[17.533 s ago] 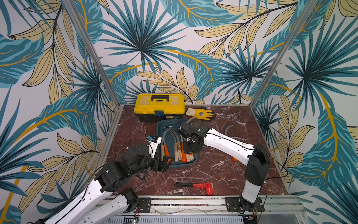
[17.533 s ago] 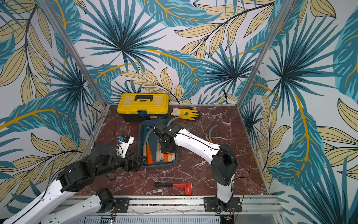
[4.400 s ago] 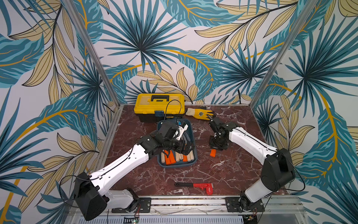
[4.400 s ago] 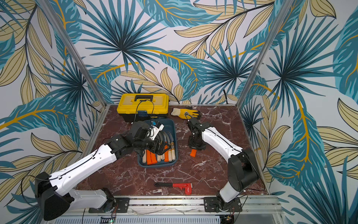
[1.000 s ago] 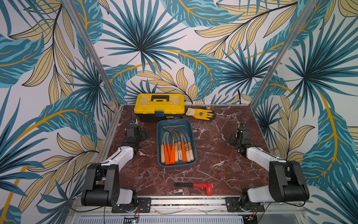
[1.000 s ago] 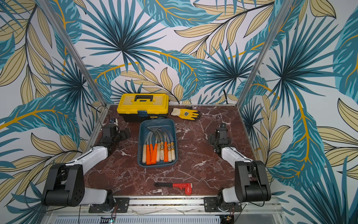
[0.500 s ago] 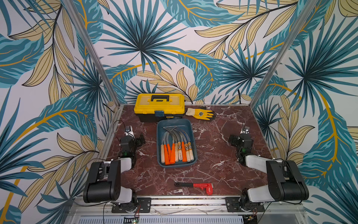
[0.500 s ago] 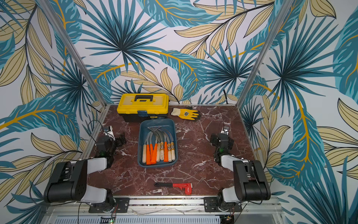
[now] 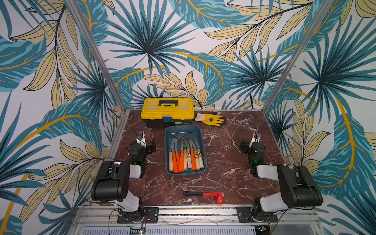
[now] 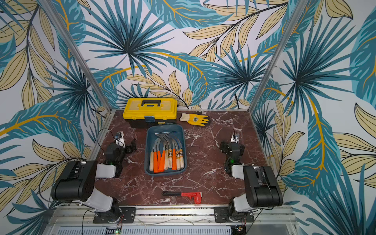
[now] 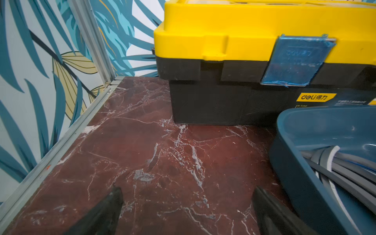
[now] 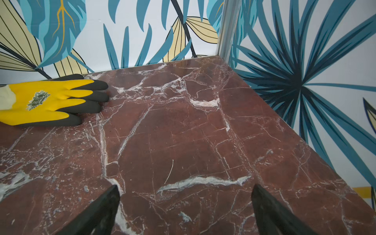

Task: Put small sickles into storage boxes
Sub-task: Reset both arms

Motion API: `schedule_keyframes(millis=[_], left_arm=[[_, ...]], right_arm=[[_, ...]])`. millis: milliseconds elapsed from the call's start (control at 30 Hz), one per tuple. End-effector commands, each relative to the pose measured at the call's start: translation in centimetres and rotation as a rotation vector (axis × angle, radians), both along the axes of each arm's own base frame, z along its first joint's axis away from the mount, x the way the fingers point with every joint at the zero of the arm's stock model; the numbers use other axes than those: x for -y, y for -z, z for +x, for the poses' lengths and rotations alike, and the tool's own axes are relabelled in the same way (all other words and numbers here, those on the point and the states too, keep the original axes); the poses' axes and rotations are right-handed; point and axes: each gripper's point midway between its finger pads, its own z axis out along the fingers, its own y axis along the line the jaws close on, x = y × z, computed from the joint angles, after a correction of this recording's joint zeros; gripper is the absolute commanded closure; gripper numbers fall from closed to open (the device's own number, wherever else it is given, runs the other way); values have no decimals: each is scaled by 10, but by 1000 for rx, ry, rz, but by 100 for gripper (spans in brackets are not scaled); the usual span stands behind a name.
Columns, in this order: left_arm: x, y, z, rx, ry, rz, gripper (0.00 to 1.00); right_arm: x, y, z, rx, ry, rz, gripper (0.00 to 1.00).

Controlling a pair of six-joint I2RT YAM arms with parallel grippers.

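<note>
looks basically done. every sickle (image 9: 184, 154) i can see lies in the tray (image 9: 183, 128), handles at its near end, blades curving toward the far end. none loose on the table (image 9: 223, 160) around the tray. left gripper (image 11: 187, 195) parks left of the tray and right gripper (image 12: 186, 191) right of it, both spread wide and holding nothing. the wrench (image 9: 212, 195) in front of the tray isn't part of the job.

The yellow toolbox (image 11: 213, 46) has a small yellow label (image 11: 314, 97) on its black base, right of frame, reading "deli" followed by Chinese characters; the finer print beside it is illegible.
</note>
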Motion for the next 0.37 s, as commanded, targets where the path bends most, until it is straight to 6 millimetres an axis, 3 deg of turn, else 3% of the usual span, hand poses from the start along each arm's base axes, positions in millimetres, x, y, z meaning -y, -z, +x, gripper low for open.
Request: schedule_keyframes(millis=[0,333], left_arm=[[8,-6,3,12,47,20,0],[8,-6,3,12,46,16,1]], right_arm=[[0,-6,0,23,-6,0,1],[-1,-7,0,26,-7,-2,1]])
